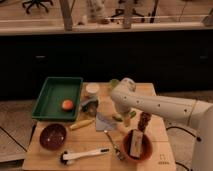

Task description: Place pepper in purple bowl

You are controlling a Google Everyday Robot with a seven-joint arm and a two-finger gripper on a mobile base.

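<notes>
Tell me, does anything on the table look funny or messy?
Nothing is spilled or broken. The only odd thing is a block standing tilted on end in the orange-brown bowl, at the front right. The gripper is low over the middle of the table, beside the pepper.
</notes>
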